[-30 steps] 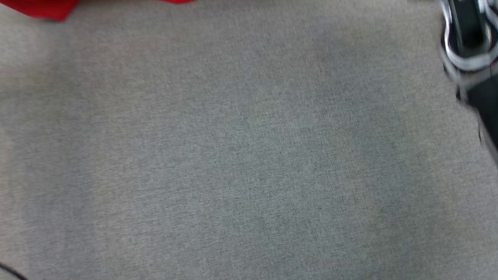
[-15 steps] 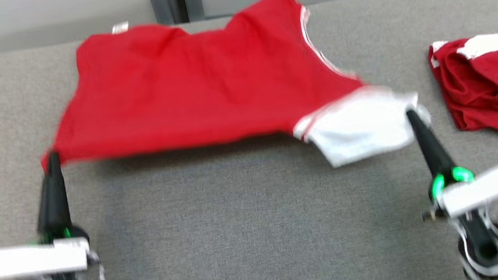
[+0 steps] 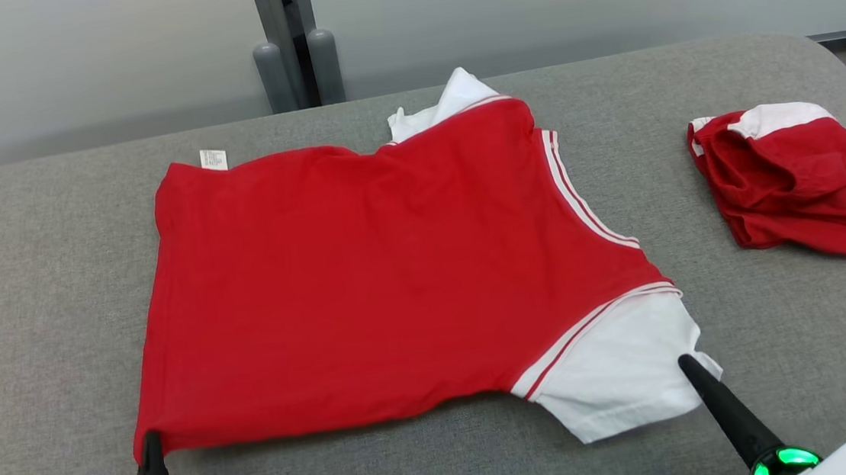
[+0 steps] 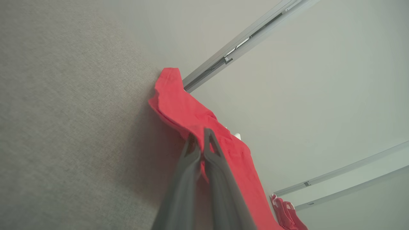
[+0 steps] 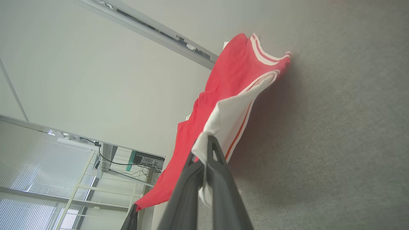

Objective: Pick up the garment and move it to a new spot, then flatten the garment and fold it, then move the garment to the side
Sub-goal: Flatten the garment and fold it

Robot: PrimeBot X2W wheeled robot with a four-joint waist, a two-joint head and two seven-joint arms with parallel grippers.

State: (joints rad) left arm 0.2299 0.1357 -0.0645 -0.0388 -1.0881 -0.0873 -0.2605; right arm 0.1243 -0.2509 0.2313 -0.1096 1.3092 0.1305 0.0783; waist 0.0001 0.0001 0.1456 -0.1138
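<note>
Garment (image 3: 365, 273) flatter now; bare surface (image 3: 412, 468) beyond its edges

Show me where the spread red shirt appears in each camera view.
Head view: red shirt spread across the centre.
Left wrist view: red shirt runs centre to bottom right, pinched by the left gripper.
Right wrist view: red shirt runs upper centre to bottom left, white sleeve in the right gripper.
Shared landmark: the grey table.

Left and right jaws pinch the garment's (image 3: 365, 273) near corners.
</note>
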